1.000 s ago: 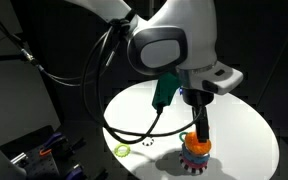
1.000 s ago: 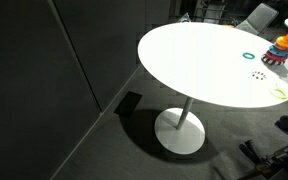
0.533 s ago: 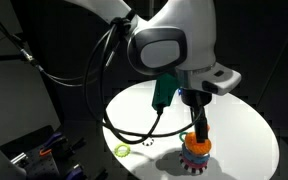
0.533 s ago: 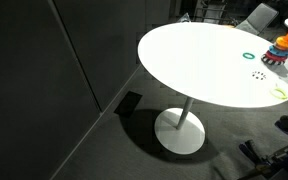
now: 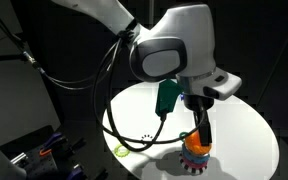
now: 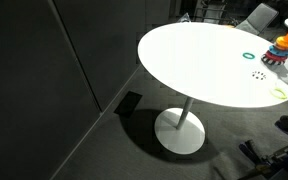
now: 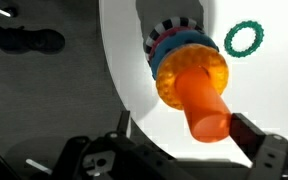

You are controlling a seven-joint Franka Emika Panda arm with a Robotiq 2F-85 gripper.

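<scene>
A ring-stacking toy stands on the round white table (image 5: 246, 128): an orange cylindrical post (image 7: 197, 90) over blue, red and striped rings (image 7: 170, 45). It shows in both exterior views (image 5: 196, 150) (image 6: 282, 50). My gripper (image 7: 184, 132) hangs right over the post's top. Its jaws stand open on either side of the tip. The right finger (image 7: 256, 140) is beside the tip or just touching it; the left one stands clear. In an exterior view the gripper (image 5: 201, 128) points straight down onto the toy.
A green ring (image 7: 245, 39) lies loose on the table beside the toy, also in an exterior view (image 6: 248, 55). A yellow-green ring (image 5: 122, 151) and a dotted ring (image 6: 259, 75) lie near the table edge. Black cables hang from the arm. Dark floor and equipment surround the table.
The arm's wrist housing has shifted slightly down. The gripper stays over the toy's post. The toy and the rings have not moved.
</scene>
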